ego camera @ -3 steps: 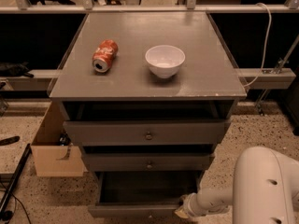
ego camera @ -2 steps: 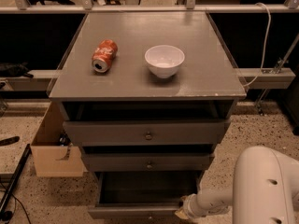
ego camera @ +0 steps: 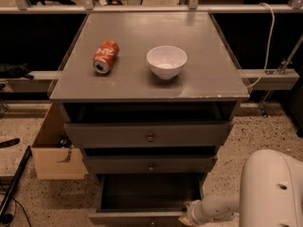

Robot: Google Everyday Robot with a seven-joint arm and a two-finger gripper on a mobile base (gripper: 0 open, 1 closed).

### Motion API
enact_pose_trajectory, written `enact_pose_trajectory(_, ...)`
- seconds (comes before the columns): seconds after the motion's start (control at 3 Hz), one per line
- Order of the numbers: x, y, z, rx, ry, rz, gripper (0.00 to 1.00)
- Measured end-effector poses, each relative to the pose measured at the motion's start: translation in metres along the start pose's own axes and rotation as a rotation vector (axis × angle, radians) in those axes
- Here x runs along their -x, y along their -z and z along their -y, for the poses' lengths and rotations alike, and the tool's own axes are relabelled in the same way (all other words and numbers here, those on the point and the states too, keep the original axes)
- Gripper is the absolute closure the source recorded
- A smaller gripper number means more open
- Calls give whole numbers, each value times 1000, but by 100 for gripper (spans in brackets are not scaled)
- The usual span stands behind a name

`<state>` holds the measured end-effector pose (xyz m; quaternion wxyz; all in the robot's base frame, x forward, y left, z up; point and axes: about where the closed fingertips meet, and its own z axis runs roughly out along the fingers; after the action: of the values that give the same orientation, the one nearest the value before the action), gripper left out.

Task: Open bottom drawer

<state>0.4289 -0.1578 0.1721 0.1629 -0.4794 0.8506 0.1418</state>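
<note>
Three drawers [ego camera: 150, 135]; bottom drawer [ego camera: 137, 218] stands pulled out. One can [ego camera: 105, 56], one bowl [ego camera: 166, 62] on cabinet [ego camera: 142, 86]. One gripper [ego camera: 185, 220] at bottom drawer's right front corner; I cannot tell its grip.

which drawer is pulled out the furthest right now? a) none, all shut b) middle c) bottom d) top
c, the bottom drawer stands well forward with its dark inside showing, and the gripper is at the right end of its front.

Arm [ego camera: 215, 207] extended leftward; end effector [ego camera: 186, 219] low, ahead of base.
</note>
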Motion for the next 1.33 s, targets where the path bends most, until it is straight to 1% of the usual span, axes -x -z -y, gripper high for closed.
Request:
enact_pose_trajectory(0.33,0,0,0,0,0,0,100)
enact_pose_trajectory(0.67,0,0,0,0,0,0,82)
enact_pose_trajectory(1.33,0,0,0,0,0,0,35)
